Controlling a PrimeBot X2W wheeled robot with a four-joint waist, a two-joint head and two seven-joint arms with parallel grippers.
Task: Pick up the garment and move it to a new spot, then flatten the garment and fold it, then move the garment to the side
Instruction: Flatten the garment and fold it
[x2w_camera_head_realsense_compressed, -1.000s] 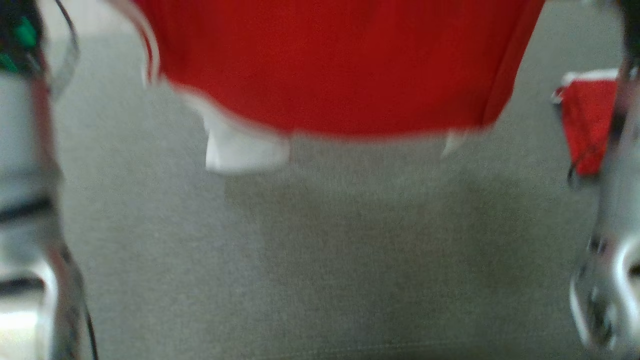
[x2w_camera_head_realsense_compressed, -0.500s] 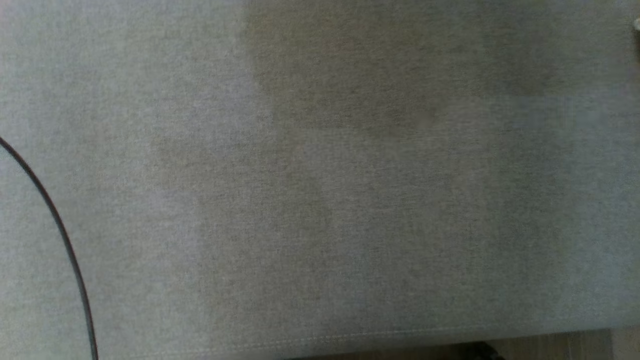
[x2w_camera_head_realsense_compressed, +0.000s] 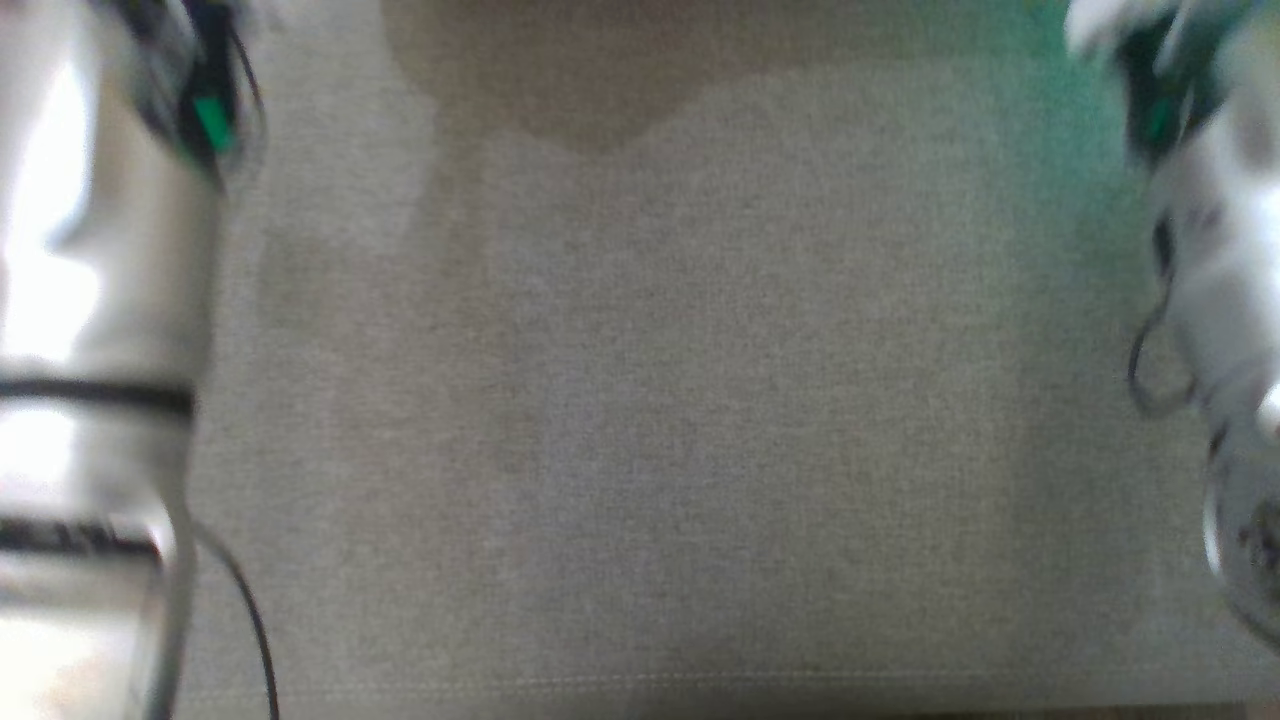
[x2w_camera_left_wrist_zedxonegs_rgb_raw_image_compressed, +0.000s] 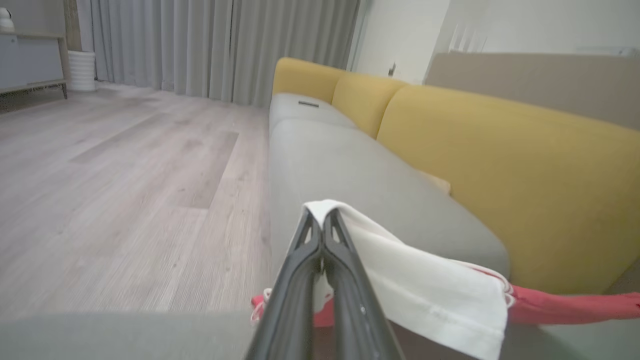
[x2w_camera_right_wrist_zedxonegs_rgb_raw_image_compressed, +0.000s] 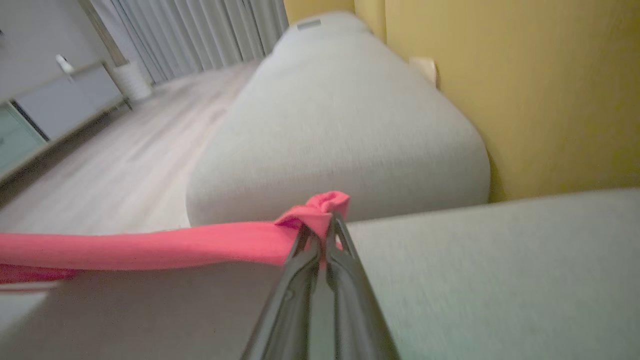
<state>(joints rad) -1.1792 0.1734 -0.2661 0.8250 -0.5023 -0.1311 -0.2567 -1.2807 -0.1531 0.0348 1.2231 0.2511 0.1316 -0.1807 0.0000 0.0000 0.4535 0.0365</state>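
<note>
Our left pincer (x2w_camera_left_wrist_zedxonegs_rgb_raw_image_compressed: 322, 222) clenches the garment's (x2w_camera_left_wrist_zedxonegs_rgb_raw_image_compressed: 430, 290) white edge; our right pincer (x2w_camera_right_wrist_zedxonegs_rgb_raw_image_compressed: 322, 225) clenches its red cloth, stretching toward nine o'clock.

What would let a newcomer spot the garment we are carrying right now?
Find the long sofa with grey fabric seat cushions and mustard-yellow backrest. Just above its seat, the red fabric garment with a white hemmed panel stretches between the left claw and the right claw, both shut on it. It is a red thing among grey and yellow upholstery.
</note>
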